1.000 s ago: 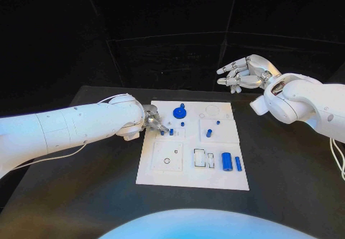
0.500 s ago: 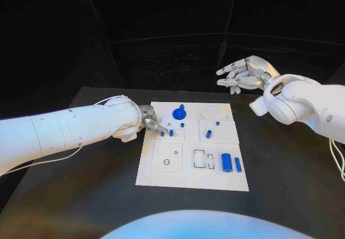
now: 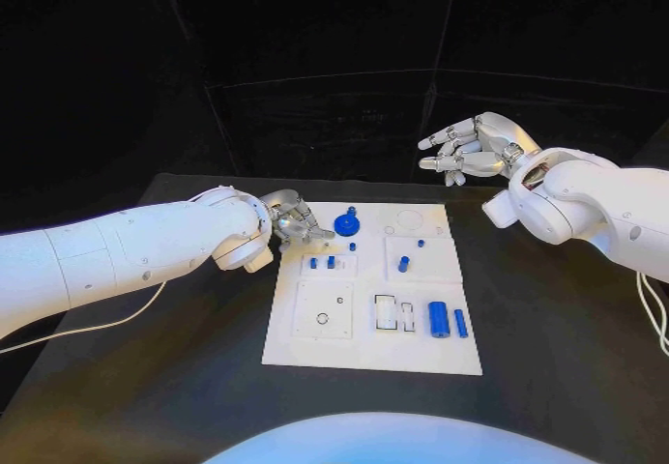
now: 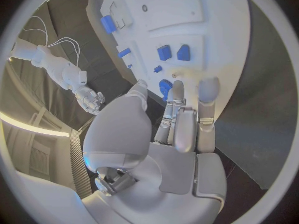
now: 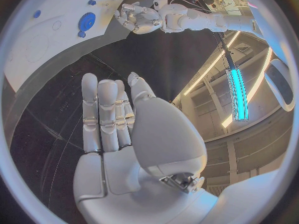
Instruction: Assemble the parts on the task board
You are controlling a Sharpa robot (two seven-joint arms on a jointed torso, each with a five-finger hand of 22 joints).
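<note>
Table: black table (image 3: 154, 387) carrying the flat white rectangular task board (image 3: 374, 353) at its middle.
Left hand: silver left hand (image 3: 294, 224) at the board's far left corner, fingers loosely apart, tips near the round blue disc part with a knob (image 3: 347, 226); it seems to hold nothing, though the fingertips are hard to read.
Right hand: silver right hand (image 3: 472, 147) raised well beyond the board's far right corner, fingers spread, empty.
Loose parts: large blue cylinder (image 3: 439, 316) and slim blue bar (image 3: 460, 322) lying flat near the right edge.
Seated parts: small blue pegs (image 3: 324, 262) and (image 3: 403, 263) appear upright in their blocks.
Progress: judged partway; the lying pieces and several open recesses are still left.
</note>
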